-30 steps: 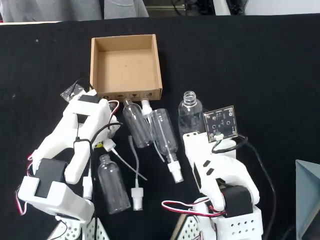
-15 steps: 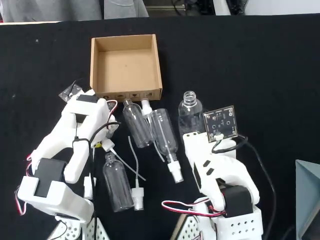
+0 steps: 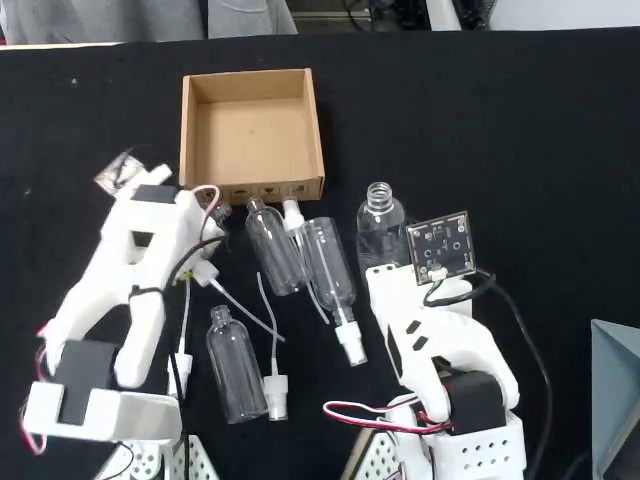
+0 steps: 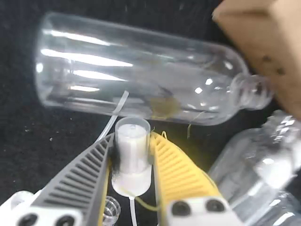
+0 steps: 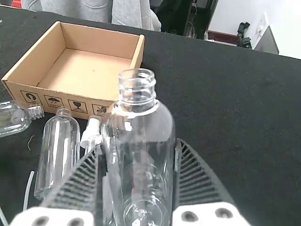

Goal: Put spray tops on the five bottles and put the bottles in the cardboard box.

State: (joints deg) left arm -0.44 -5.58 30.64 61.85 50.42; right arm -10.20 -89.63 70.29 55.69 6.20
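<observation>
**A:** Where's the bottle?

**B:** The bottle [image 5: 139, 132] is clamped in the right jaws, at 4 o'clock from the cardboard box [image 3: 190, 120]. It is upright, long axis vertical, open neck up.

**A:** And the left?

**B:** The left jaws pinch a spray top [image 4: 132, 157], with its dip tube [image 3: 248, 310] trailing toward 4 o'clock. I'd bring the tube plumb over the neck, feed it in, then twist.

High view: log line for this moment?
left pincer: shut on spray top | right pincer: shut on upright bottle | cardboard box: nothing inside
</observation>
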